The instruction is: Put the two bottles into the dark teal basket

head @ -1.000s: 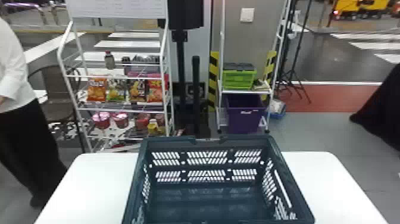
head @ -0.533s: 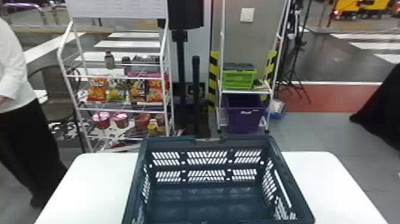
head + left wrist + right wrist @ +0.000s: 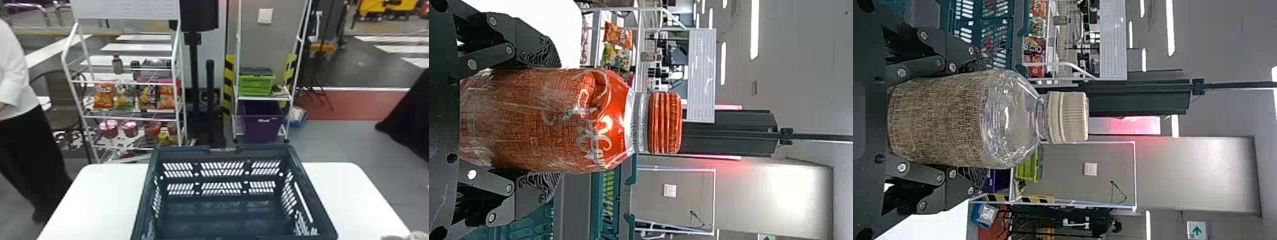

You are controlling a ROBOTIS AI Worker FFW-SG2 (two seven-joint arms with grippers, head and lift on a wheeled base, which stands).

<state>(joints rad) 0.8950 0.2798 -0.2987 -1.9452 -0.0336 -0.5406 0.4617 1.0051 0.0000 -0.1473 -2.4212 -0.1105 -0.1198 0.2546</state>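
The dark teal basket (image 3: pixel 223 218) stands on the white table, its inside bare where it shows. In the left wrist view, my left gripper (image 3: pixel 548 121) is shut on a red bottle (image 3: pixel 524 117) with a red cap, a finger on either side of its body. My right gripper (image 3: pixel 976 119) is shut on a clear-shouldered bottle (image 3: pixel 938 120) with a brown label and beige cap. Both bottles are upright in the room. At the head view's bottom right corner, a beige piece (image 3: pixel 418 236) looks like the cap of the right bottle.
White table surface (image 3: pixel 348 198) extends on both sides of the basket. Beyond the table stand a white snack rack (image 3: pixel 131 116) on the left and a shelf (image 3: pixel 263 98) with green and purple bins.
The beige piece has come into the head view at the bottom right corner. The basket has stayed where it was.
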